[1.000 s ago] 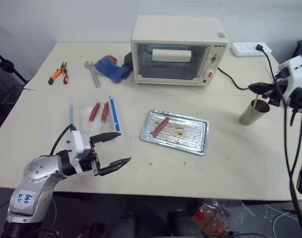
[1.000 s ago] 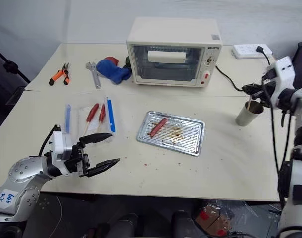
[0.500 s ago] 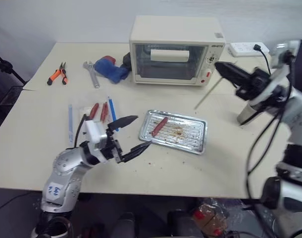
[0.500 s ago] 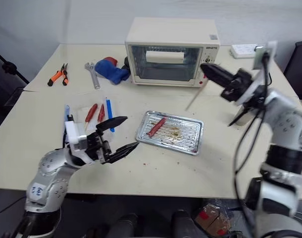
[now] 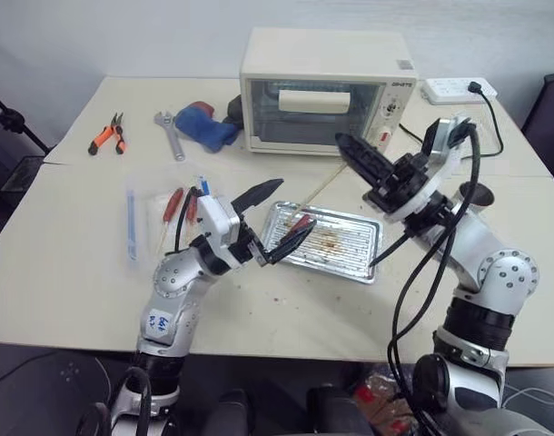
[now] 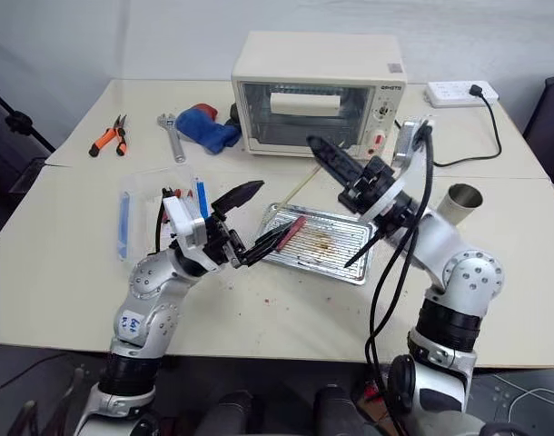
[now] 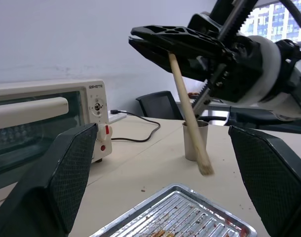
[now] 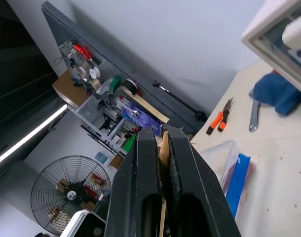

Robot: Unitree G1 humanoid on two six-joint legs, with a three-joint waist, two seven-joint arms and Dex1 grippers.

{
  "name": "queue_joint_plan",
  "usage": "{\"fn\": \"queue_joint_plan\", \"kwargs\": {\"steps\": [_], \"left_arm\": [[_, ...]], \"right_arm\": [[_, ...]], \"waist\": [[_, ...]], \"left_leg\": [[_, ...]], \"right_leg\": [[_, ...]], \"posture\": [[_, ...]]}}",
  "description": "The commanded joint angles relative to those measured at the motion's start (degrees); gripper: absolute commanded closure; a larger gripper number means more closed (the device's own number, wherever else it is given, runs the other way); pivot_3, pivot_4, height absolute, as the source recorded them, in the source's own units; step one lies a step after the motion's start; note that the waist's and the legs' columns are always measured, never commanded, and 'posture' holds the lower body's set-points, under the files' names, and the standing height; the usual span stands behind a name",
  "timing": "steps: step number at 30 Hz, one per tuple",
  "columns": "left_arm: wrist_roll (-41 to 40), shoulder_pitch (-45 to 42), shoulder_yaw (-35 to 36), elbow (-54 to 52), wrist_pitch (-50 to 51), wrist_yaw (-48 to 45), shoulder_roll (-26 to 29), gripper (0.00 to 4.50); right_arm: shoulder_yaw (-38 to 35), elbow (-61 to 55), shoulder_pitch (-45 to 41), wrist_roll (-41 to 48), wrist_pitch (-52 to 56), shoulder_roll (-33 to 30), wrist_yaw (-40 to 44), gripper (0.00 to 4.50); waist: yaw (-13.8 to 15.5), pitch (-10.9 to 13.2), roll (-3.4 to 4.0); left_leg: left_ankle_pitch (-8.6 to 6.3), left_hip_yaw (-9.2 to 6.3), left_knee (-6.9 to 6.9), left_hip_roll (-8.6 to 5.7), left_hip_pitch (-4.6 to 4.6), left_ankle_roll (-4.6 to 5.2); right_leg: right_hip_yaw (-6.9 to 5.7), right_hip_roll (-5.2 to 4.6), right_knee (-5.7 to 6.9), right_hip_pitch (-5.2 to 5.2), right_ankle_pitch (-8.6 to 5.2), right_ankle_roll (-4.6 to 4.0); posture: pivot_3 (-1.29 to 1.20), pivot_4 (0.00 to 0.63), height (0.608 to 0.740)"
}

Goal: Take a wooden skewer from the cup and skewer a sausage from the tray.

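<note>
Beige table [image 5: 68,263] with tray [image 5: 350,250], cup [image 6: 459,205], toaster oven [image 5: 327,91], pliers [image 5: 107,136], wrench [image 5: 171,134].

The tray [image 5: 324,240] lies mid-table, in front of the oven [image 5: 324,91]. The sausage [image 5: 298,222] lies in the tray's left part. The cup [image 6: 460,205] stands right of the tray, and the power strip [image 5: 454,89] lies behind it at the far edge. Left of the tray lies the bag [image 5: 168,213], with what look like two stick sausages [image 5: 173,203] in it. Behind the bag, left of the oven, lie the cloth [image 5: 202,124], the wrench [image 5: 171,133] and, farthest left, the pliers [image 5: 109,135]. The skewer [image 7: 188,111] slants above the tray's far edge.
</note>
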Motion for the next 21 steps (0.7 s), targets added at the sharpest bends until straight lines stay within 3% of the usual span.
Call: {"fn": "queue_joint_plan", "kwargs": {"steps": [1, 4, 15, 20, 21], "left_arm": [[0.24, -0.54, -1.55, -1.28, -1.96, 1.04, -1.95, 0.19], [-0.19, -0.09, -2.57, -2.02, -1.94, 0.94, -2.93, 0.89], [0.18, -0.57, -2.74, -1.57, -2.59, 1.38, -3.05, 4.35], [-0.32, -0.40, -2.09, -2.82, -1.95, 2.14, -2.60, 4.45], [-0.58, -0.40, -1.84, -3.23, -1.47, 2.18, -2.24, 4.49]], "right_arm": [[1.96, -4.25, 1.24, 3.00, -2.84, -0.18, -0.98, 4.49], [3.50, -5.28, 2.62, 3.45, -4.73, -0.44, -1.45, 4.50], [7.87, -6.63, 4.80, 4.05, -8.31, -2.28, -0.25, 4.50], [8.53, -6.93, 6.14, 3.31, -9.13, -3.59, 0.57, 4.50], [8.62, -7.01, 6.59, 3.93, -8.45, -4.67, 1.73, 4.23]], "waist": [[0.00, 0.00, 0.00], [0.01, 0.00, 0.00], [0.01, 0.00, 0.00], [0.02, 0.00, 0.00], [0.03, 0.00, 0.00]], "left_leg": [[0.00, 0.00, 0.01, 0.00, 0.00, 0.00], [0.00, 0.00, 0.01, 0.01, 0.00, 0.00], [0.00, -0.01, 0.00, 0.02, 0.00, 0.00], [0.00, -0.02, 0.00, 0.02, -0.01, 0.00], [0.00, -0.02, -0.01, 0.02, -0.01, 0.00]], "right_leg": [[0.00, 0.00, 0.00, 0.00, 0.00, 0.00], [0.00, 0.01, 0.00, 0.00, 0.00, 0.00], [0.01, 0.02, -0.05, 0.00, 0.00, 0.00], [0.00, 0.02, -0.07, 0.01, 0.00, 0.00], [0.00, 0.02, -0.08, 0.01, 0.00, 0.00]], "posture": [[0.00, 0.150, 0.740], [0.00, 0.150, 0.740], [0.00, 0.150, 0.740], [0.00, 0.150, 0.740], [0.00, 0.150, 0.740]]}}
